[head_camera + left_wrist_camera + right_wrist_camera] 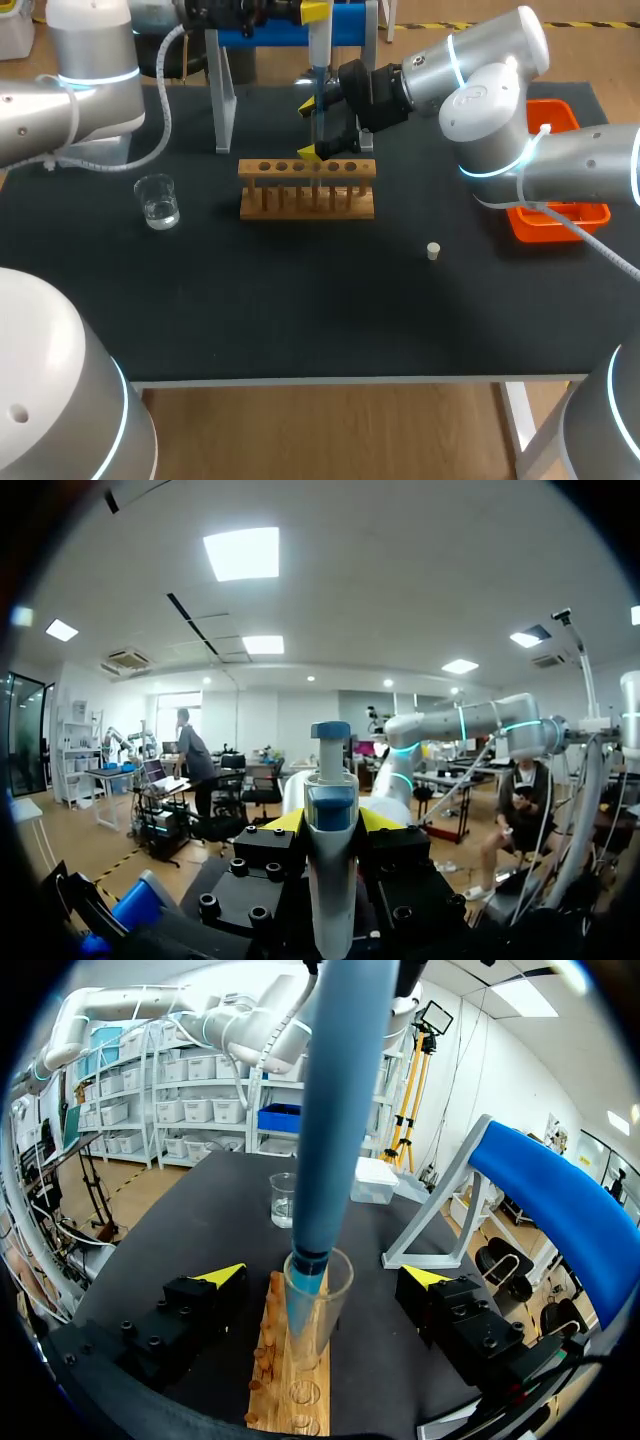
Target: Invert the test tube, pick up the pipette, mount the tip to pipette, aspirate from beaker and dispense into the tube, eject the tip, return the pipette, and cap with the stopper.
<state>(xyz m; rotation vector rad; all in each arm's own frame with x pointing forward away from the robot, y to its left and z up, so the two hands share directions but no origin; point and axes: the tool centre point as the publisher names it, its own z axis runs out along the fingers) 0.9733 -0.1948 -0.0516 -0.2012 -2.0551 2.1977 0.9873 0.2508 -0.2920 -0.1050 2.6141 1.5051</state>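
Pipette [331, 880] sits clamped between the left gripper's [332, 822] fingers, its lower end inside the test tube [336, 1305], which stands untouched between the right gripper's [325, 1274] wide-spread fingers; dispensing well calls for a plumb, centred hold.

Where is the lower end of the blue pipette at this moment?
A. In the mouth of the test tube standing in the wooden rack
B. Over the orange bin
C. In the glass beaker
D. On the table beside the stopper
A: in the right wrist view the pipette tip sits inside the mouth of the test tube in the wooden rack, and the beaker stands apart beyond the rack.
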